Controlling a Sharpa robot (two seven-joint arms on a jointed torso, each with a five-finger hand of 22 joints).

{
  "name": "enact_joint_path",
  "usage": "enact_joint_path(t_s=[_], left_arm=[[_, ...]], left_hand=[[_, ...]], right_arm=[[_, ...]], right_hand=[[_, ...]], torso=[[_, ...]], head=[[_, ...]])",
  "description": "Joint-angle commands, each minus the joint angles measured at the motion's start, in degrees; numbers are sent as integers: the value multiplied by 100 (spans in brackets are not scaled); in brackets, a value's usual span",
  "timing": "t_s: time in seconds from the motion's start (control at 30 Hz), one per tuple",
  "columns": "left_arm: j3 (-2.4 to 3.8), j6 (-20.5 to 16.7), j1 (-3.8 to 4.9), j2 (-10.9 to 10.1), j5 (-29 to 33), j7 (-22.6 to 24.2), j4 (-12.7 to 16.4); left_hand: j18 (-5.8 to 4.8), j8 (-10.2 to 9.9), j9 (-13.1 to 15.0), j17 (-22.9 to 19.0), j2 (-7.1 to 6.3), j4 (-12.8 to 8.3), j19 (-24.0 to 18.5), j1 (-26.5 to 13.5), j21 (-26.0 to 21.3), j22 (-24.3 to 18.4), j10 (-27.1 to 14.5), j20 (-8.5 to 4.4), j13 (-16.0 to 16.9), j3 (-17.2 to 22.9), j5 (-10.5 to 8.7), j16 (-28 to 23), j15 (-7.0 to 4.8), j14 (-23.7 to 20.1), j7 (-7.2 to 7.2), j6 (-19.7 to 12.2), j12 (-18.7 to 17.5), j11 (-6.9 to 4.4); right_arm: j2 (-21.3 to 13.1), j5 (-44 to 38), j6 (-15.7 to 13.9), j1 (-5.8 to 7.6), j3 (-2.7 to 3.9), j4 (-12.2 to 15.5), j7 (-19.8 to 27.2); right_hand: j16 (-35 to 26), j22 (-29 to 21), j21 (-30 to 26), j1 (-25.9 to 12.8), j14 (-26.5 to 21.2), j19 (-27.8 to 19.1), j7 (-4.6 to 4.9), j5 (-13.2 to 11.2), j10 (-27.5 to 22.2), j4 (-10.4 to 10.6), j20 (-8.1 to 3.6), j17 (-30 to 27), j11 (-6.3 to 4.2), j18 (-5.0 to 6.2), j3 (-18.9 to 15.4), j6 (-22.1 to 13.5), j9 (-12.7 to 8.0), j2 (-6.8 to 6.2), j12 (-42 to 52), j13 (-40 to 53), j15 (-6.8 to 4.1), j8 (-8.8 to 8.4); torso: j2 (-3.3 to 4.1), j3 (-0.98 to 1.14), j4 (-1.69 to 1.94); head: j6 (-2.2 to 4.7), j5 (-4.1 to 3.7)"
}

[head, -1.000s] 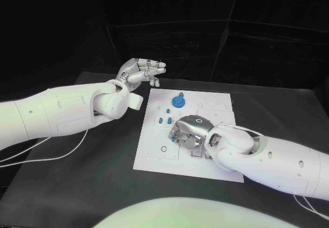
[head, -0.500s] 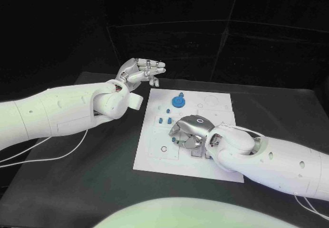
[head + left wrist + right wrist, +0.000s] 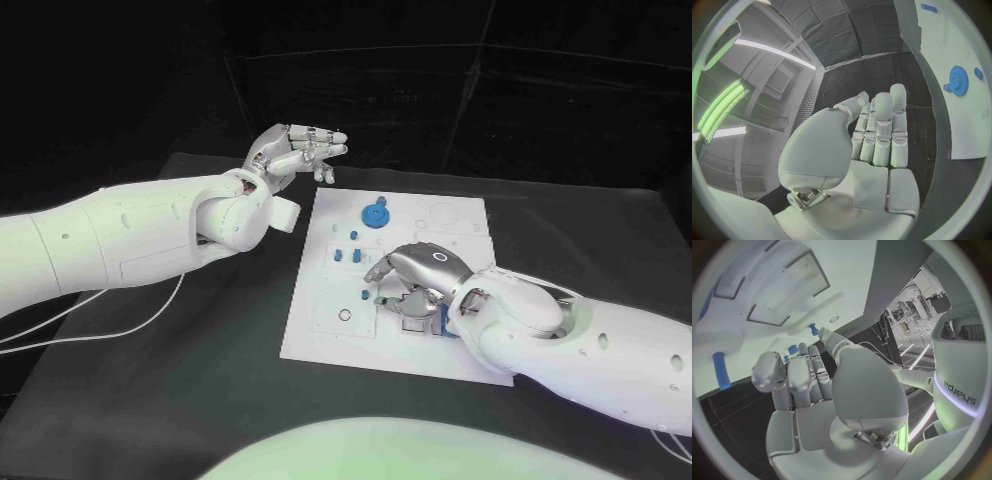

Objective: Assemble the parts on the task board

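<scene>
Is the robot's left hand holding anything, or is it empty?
Empty. The silver left hand is raised beside the far left corner of the white task board; the left wrist view shows its fingers together with nothing in them.

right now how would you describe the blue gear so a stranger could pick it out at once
Find the white task board mid-table. Near its far edge, ahead of the right hand, lies the blue gear. It is the one round, toothed piece; most of the other blue parts are small pegs.

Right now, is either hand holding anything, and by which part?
Nothing is held. The left hand hangs beyond the board's far corner, fingers curled on nothing. The right hand is over the board, its fingers holding no part.
</scene>
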Motion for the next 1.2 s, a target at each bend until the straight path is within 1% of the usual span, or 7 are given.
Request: enact_joint_path(t_s=[0.03, 0.2, 0.27, 0.37, 0.5, 0.8, 1.2], left_arm=[[4, 60, 7, -8, 26, 48, -1], [4, 65, 6, -10, 26, 49, -5], [3, 69, 6, -8, 26, 48, -7], [2, 75, 5, 4, 30, 47, -14], [1, 60, -1, 13, 51, 57, -14], [1, 35, -6, 32, 64, 80, -27], [1, 36, -7, 29, 66, 83, -40]], left_hand=[[77, 17, -6, -5, 13, -3, -12, 8, -31, -7, -43, -8, 5, -34, 29, -18, 13, -39, 14, 4, 18, -11], [77, 17, -6, -5, 13, -3, -12, 8, -31, -7, -43, -8, 5, -34, 29, -18, 13, -39, 14, 4, 18, -11], [77, 17, -6, -5, 13, -3, -12, 8, -31, -7, -43, -8, 5, -34, 29, -18, 13, -39, 14, 4, 18, -11], [77, 17, -6, -5, 13, -3, -12, 8, -31, -7, -43, -8, 5, -34, 29, -18, 13, -39, 14, 4, 18, -11], [77, 16, -7, -7, 15, -5, -12, 10, -34, -9, -48, -8, 4, -37, 29, -19, 13, -40, 16, -1, 20, -10], [77, 15, -8, -8, 12, -8, -11, 13, -35, -11, -49, -8, 4, -41, 29, -19, 13, -41, 17, -3, 22, -10], [78, 13, -9, -11, 5, -16, -9, 18, -39, -14, -53, -8, 4, -49, 29, -18, 14, -41, 22, -11, 27, -8]], right_arm=[[-241, 173, -341, 19, 69, 236, -159], [-567, 558, -140, 191, 215, 345, -378], [-649, 676, -33, 321, 240, 292, -461], [-791, 769, 84, 528, 265, 197, -449], [-932, 785, 179, 657, 275, 160, -419], [-978, 527, 709, 729, 279, 19, -582], [-795, 452, 1620, 734, 274, -136, -635]], right_hand=[[28, 19, 7, -16, 6, 38, -4, 41, 49, 6, -32, 28, -33, 75, -52, 30, 11, 52, 52, 7, -6, 21], [12, -9, -13, -52, 4, 30, -21, 42, 52, 22, -43, -8, -44, 81, -128, -3, 2, 34, 102, 0, -15, 0], [-7, -35, -32, -68, -3, 16, -17, 44, 8, 29, -44, -42, -41, 85, -181, -14, 1, 20, 107, -9, -15, -1], [-1, -79, -64, 10, 3, 1, -9, -31, -106, -22, -42, -35, -27, 93, -265, -31, 1, 19, 103, -18, -8, 0], [-11, -139, -107, 94, 2, -18, -13, -228, -213, -67, -37, -61, -21, 105, -366, -89, -4, 56, 111, -18, -2, -6], [-65, -232, -184, 166, -16, -54, -102, -306, -552, -60, -34, -154, -21, 122, -670, -195, -4, 127, 89, -18, -2, -3], [-109, -282, -228, 305, -25, -60, -147, -298, -411, -89, -65, -233, -68, 130, -852, -216, -1, 249, 290, -4, -39, 0]], torso=[[-11, -7, -17], [-27, -2, -35], [-37, 1, -46], [-35, -8, -23], [-24, -10, -19], [-26, -18, -23], [-19, -12, -26]], head=[[19, -32], [71, -98], [90, -124], [139, -184], [179, -224], [216, -263], [189, -274]])
